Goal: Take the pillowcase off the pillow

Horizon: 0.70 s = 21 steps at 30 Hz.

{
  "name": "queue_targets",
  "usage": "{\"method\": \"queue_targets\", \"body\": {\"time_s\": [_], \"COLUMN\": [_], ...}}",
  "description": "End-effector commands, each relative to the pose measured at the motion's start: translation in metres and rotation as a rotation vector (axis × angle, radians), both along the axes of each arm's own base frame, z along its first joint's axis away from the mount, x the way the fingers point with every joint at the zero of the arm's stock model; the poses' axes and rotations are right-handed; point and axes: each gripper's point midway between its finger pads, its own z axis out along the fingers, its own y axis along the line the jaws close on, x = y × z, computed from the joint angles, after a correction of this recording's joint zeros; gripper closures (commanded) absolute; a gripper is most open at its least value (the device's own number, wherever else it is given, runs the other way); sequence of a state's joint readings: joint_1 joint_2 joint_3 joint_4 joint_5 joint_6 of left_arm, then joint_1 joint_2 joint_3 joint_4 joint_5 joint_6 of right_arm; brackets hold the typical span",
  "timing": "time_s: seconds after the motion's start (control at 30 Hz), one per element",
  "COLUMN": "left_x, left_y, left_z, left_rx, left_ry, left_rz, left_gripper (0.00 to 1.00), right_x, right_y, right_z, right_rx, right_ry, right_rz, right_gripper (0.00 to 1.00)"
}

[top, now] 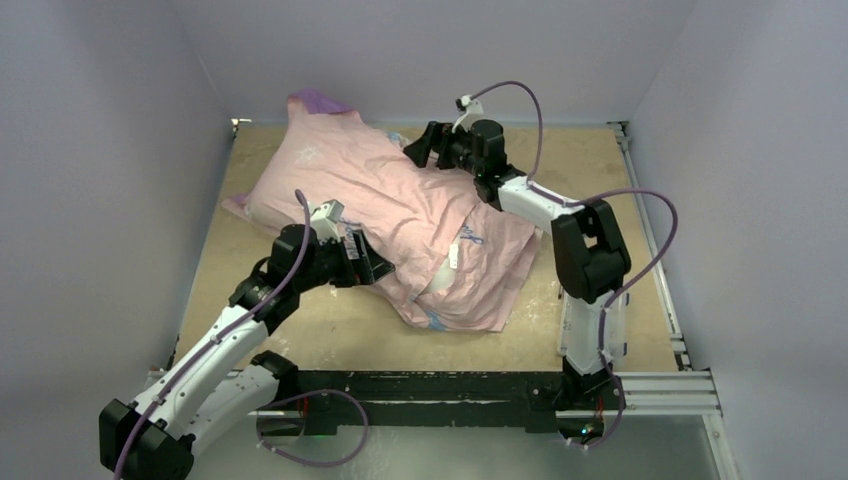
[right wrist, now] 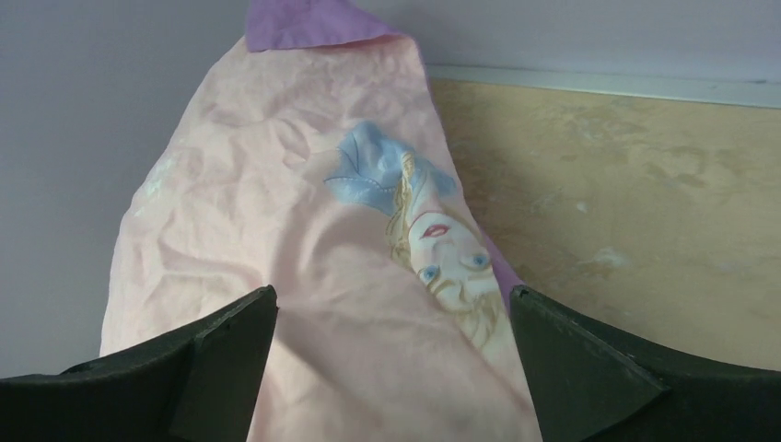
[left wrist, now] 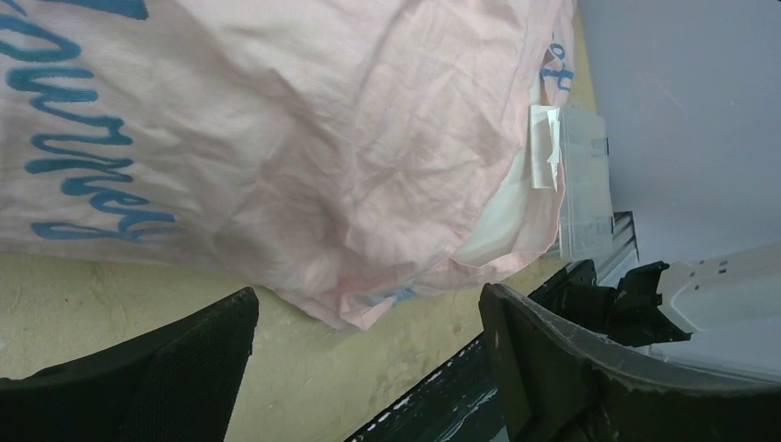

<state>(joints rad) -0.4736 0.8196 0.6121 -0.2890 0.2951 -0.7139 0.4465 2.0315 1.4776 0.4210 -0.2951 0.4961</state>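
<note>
The pillowcase (top: 380,200), pale pink face up, lies diagonally across the table with the pillow inside. A purple corner shows at its far end. The white pillow (left wrist: 497,226) peeks out of the case's open end beside a white label (left wrist: 543,147). My left gripper (top: 372,262) is open, raised over the case's near-left edge, and holds nothing; in the left wrist view (left wrist: 368,308) the case's folded hem (left wrist: 368,299) lies just ahead of the jaws. My right gripper (top: 415,148) is open over the case's far right side, above the princess print (right wrist: 433,239).
Pale walls close the table (top: 600,160) in at the left, back and right. A black and aluminium rail (top: 450,390) runs along the near edge and another rail (top: 650,250) along the right side. The right arm's base (top: 585,340) stands near the case's open end.
</note>
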Motion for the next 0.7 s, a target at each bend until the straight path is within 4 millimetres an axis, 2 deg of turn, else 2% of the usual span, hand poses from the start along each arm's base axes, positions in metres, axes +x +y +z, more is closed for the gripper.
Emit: {"method": "queue_targets", "body": {"time_s": [0.0,0.13,0.3,0.43,0.5,0.53,0.6,0.67], "left_x": [0.009,0.02,0.033,0.045,0.053,0.056,0.062,0.065], "left_y": [0.001,-0.006,-0.025,-0.04,-0.043,-0.046,-0.047,-0.05], "left_z": [0.017,0.03,0.037,0.04,0.045,0.046,0.046,0.047], "left_rx": [0.033,0.047,0.075,0.148,0.199,0.223,0.266,0.282], "left_ry": [-0.044,-0.081,-0.119,-0.162,-0.198,-0.217,-0.243,-0.262], "left_rz": [0.008,0.016,0.012,0.036,0.066,0.077,0.104,0.127], "left_gripper": [0.1,0.1,0.1,0.1,0.1,0.1,0.1,0.1], "right_x": [-0.012,-0.038,-0.088,-0.137,-0.157,-0.158,-0.161,-0.165], "right_y": [-0.047,-0.085,-0.127,-0.14,-0.142,-0.15,-0.155,-0.152], "right_z": [0.07,0.082,0.101,0.105,0.103,0.097,0.074,0.058], "right_rx": [-0.029,-0.035,0.055,0.107,0.114,0.103,0.071,0.044], "right_ry": [-0.102,-0.074,-0.048,-0.069,-0.07,-0.06,0.031,0.09], "right_rz": [-0.201,-0.341,-0.462,-0.414,-0.378,-0.414,-0.455,-0.465], "right_gripper": [0.01,0.01,0.01,0.01,0.01,0.01,0.02,0.02]}}
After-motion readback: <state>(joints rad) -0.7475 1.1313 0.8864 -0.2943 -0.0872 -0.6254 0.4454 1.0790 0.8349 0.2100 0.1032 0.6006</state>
